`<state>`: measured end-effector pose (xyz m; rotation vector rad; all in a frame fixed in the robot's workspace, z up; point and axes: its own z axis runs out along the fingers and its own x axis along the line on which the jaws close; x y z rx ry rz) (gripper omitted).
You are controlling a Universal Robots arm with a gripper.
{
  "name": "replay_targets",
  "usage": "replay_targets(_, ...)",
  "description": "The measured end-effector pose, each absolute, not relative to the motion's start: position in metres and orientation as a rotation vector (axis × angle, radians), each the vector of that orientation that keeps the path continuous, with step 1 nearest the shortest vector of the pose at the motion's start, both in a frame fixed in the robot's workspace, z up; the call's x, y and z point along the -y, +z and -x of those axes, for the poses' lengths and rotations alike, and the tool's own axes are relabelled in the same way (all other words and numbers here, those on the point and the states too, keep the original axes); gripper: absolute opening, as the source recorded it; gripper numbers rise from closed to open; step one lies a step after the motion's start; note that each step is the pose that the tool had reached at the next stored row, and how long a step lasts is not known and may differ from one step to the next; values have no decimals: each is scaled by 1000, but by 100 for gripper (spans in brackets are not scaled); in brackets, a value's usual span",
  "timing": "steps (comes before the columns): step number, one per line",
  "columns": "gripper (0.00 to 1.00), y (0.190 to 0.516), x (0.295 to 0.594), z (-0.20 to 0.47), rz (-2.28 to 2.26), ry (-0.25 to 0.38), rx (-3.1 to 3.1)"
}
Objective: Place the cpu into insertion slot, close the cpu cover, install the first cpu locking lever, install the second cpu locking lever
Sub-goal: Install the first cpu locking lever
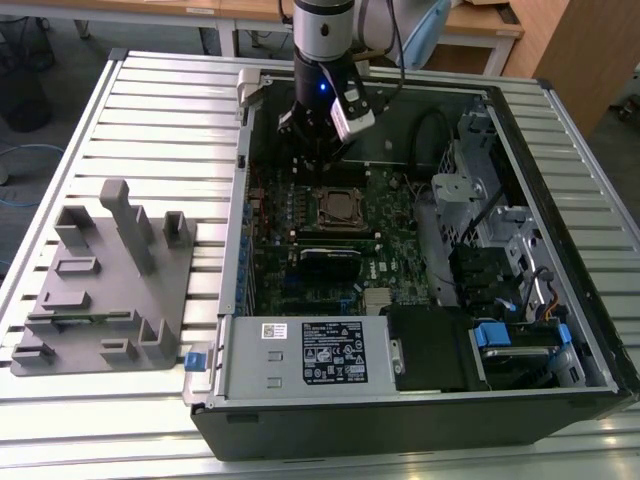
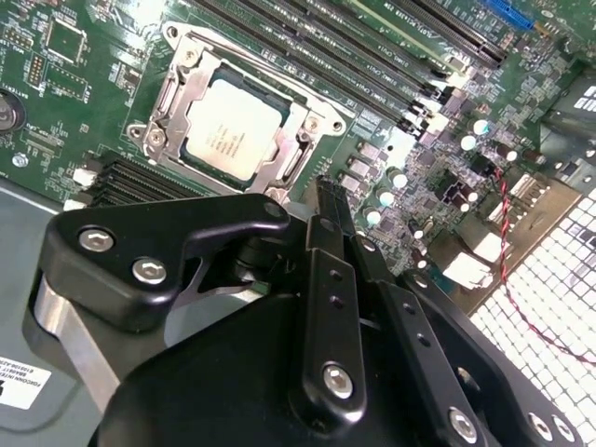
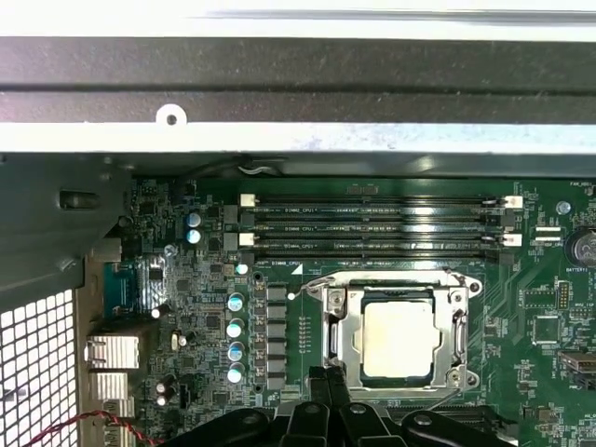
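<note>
Already the small flat silver-grey square cpu (image 2: 233,126) (image 3: 399,340) lies in the square black-and-silver insertion slot (image 1: 340,208) of the green motherboard (image 3: 521,279). The board sits within the open black computer case (image 1: 400,440) on the slatted metal surface (image 1: 150,110). The thin silver windowed cpu cover (image 2: 296,149) (image 3: 340,335) lies flat, framing the chip. The black end effector (image 2: 324,186) (image 3: 328,372) (image 1: 315,150) has its fingers together, holding nothing, just beside the cover's edge.

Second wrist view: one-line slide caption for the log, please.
End effector, shut, close beside the seated chip and its lowered metal frame on the green board.
</note>
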<state>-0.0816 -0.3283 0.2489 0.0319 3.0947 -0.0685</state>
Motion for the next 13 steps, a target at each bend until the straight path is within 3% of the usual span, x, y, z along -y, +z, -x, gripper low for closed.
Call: replay_targets(13,11,249,328,82,-32,-69,-3095)
